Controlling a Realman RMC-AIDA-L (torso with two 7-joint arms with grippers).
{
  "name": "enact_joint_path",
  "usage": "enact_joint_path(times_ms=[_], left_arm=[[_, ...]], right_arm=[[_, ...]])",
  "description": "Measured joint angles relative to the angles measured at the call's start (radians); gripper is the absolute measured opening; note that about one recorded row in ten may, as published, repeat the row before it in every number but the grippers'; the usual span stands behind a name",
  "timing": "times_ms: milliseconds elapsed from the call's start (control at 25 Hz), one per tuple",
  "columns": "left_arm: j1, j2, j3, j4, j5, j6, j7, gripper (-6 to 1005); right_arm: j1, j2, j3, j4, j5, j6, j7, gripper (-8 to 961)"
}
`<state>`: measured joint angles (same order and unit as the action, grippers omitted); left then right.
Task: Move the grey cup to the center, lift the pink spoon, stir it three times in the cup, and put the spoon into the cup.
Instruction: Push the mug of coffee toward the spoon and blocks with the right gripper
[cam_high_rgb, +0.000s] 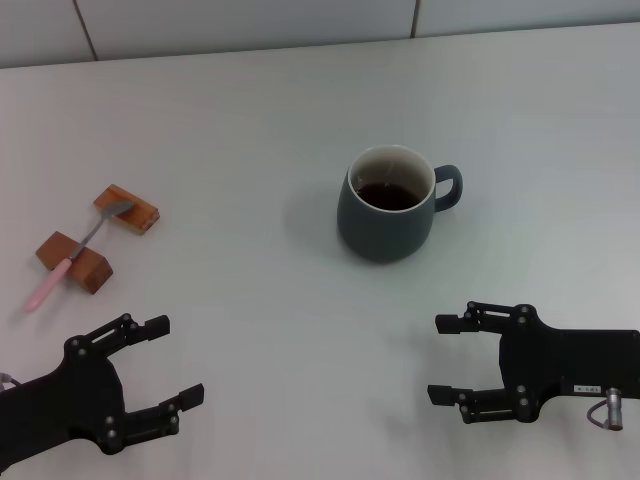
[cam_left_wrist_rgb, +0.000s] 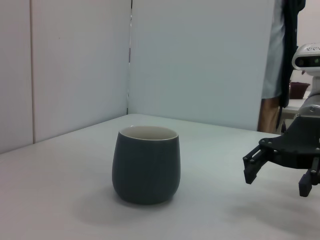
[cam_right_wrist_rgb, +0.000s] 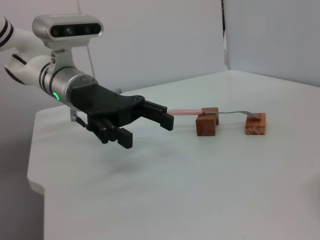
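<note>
Head view: I see the grey cup (cam_high_rgb: 388, 218) mid-worktop.
Pink spoon (cam_high_rgb: 70, 255): across two wooden blocks (cam_high_rgb: 126, 208), left edge.
Left gripper (cam_high_rgb: 160, 361), right gripper (cam_high_rgb: 448, 358): spread, empty, near edge.

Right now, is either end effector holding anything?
No. Left end effector and right end effector are both open and empty; spoon lies across the blocks.

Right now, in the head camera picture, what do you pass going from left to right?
Spoon on its wooden blocks → left claw → cup → right claw.
</note>
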<state>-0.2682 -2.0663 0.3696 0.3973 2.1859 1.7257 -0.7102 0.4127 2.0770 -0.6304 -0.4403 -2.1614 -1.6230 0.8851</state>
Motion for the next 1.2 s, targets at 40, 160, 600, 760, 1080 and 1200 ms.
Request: enact_joint_path(times_ms=[40, 160, 600, 760, 1080, 1200], left_arm=[[0.000, 0.000, 0.000, 0.000, 0.000, 0.000, 0.000, 861], [0.000, 0.000, 0.000, -0.001, 0.000, 0.000, 0.000, 859], [0.000, 0.000, 0.000, 0.000, 0.000, 0.000, 0.000, 854], [0.000, 0.000, 0.000, 0.000, 0.000, 0.000, 0.000, 852], [0.000, 0.000, 0.000, -0.002, 0.000, 0.000, 0.000, 849], [0.000, 0.000, 0.000, -0.002, 0.000, 0.000, 0.000, 847]], right_arm=[[0.000, 0.000, 0.000, 0.000, 0.000, 0.000, 0.000, 832], [0.000, 0.000, 0.000, 0.000, 0.000, 0.000, 0.000, 832], [0.000, 0.000, -0.002, 0.000, 0.000, -0.002, 0.000, 832], [0.000, 0.000, 0.000, 0.000, 0.000, -0.007, 0.000, 832], [0.000, 0.000, 0.001, -0.001, 0.000, -0.011, 0.000, 832], [0.000, 0.000, 0.002, -0.001, 0.000, -0.011, 0.000, 833]])
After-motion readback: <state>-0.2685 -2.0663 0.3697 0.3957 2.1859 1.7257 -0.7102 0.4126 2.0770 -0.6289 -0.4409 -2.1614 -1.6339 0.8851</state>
